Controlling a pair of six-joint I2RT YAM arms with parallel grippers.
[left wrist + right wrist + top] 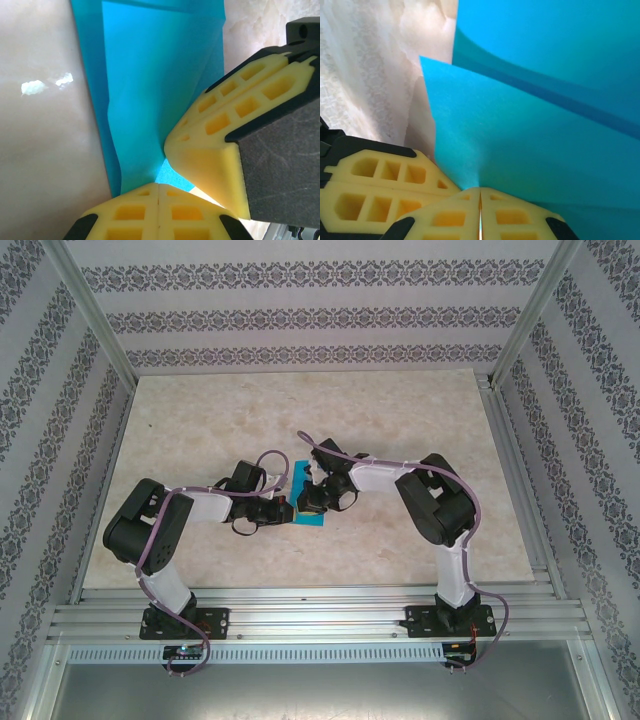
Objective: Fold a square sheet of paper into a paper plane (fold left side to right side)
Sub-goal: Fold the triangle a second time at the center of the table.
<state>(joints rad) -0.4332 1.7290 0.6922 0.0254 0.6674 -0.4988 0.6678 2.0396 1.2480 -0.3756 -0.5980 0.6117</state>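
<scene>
The square sheet of paper (312, 521) is teal-blue and lies mid-table, partly folded, with raised flaps and creases. Both grippers meet over it. In the left wrist view the paper (150, 75) runs down into my left gripper (158, 186), whose yellow fingers are pressed together on its edge. The right gripper's fingers (215, 150) touch the sheet just beside it. In the right wrist view my right gripper (480, 192) is shut on a fold of the paper (530, 130), with the left gripper's finger (380, 185) alongside. From above, the left gripper (288, 506) and right gripper (306, 502) hide most of the sheet.
A pale marble-patterned table (200, 430) lies all round the paper. Aluminium frame posts (90, 310) and patterned walls (300, 300) enclose it on three sides. The arm bases sit on the rail (320, 615) at the near edge.
</scene>
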